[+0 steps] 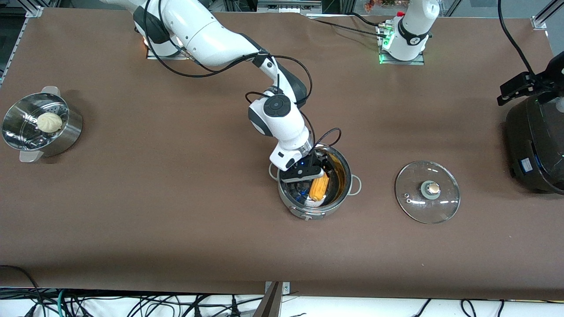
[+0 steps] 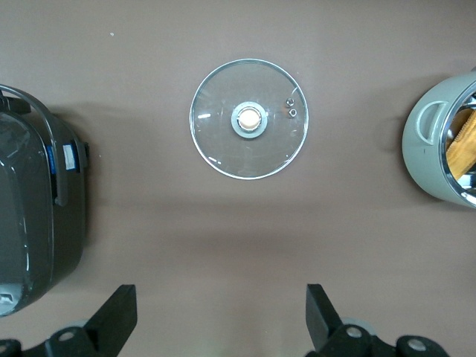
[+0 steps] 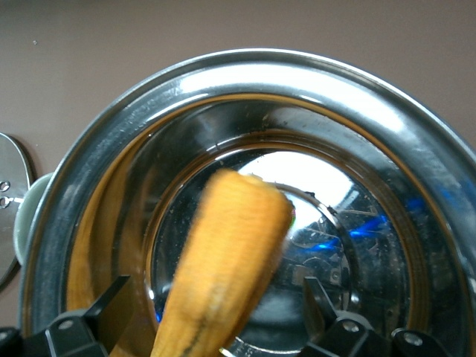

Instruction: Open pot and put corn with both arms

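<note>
The steel pot (image 1: 308,213) stands uncovered mid-table, its rim (image 3: 297,71) filling the right wrist view. My right gripper (image 1: 310,178) hangs just over the pot's mouth, open (image 3: 212,297). The yellow-orange corn (image 1: 318,187) lies tilted inside the pot; it shows blurred (image 3: 230,253) between the spread fingers, with a gap on each side. The glass lid (image 1: 427,191) with its beige knob lies flat on the table beside the pot, toward the left arm's end. My left gripper (image 2: 222,297) is open and empty, high over the table beside the lid (image 2: 249,119).
A black cooker (image 1: 535,145) stands at the left arm's end of the table, with the left arm's black hand (image 1: 528,83) above it. A steamer basket (image 1: 66,132) holding a white bun (image 1: 49,122) sits at the right arm's end.
</note>
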`<state>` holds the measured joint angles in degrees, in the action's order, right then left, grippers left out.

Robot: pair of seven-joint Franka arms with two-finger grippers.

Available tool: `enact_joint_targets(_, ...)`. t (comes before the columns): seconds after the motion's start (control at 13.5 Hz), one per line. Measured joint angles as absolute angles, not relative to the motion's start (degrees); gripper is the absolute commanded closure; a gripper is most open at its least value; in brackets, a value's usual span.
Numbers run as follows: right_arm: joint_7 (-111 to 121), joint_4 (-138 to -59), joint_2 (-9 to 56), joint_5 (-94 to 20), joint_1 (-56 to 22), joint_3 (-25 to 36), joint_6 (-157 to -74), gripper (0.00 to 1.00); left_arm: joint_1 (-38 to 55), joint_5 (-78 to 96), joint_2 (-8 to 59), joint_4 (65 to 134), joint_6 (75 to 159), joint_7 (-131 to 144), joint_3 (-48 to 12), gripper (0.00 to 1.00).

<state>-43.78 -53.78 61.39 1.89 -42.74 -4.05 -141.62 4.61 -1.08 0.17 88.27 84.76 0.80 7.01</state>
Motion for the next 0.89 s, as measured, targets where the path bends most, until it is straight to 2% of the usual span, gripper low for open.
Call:
enact_joint_targets(0.22, -43.78, -51.9, 58.94, 1.89, -42.87, -4.05, -133.76, 0.0, 4.61, -1.08, 0.47, 88.15, 84.76, 1.23, 7.01, 0.0)
enact_joint_targets(0.52, -41.06, -51.13, 50.51, 1.88, -41.58, -3.71, -119.03, 0.0, 4.61, -1.07, 0.51, 88.08, 84.76, 1.38, 7.01, 0.0)
enact_joint_targets(0.89, -29.39, -51.02, 41.06, -1.76, -32.28, -2.85, -97.81, 0.0, 4.93, -1.05, 0.52, 88.03, 84.76, 1.44, 6.84, 0.0)
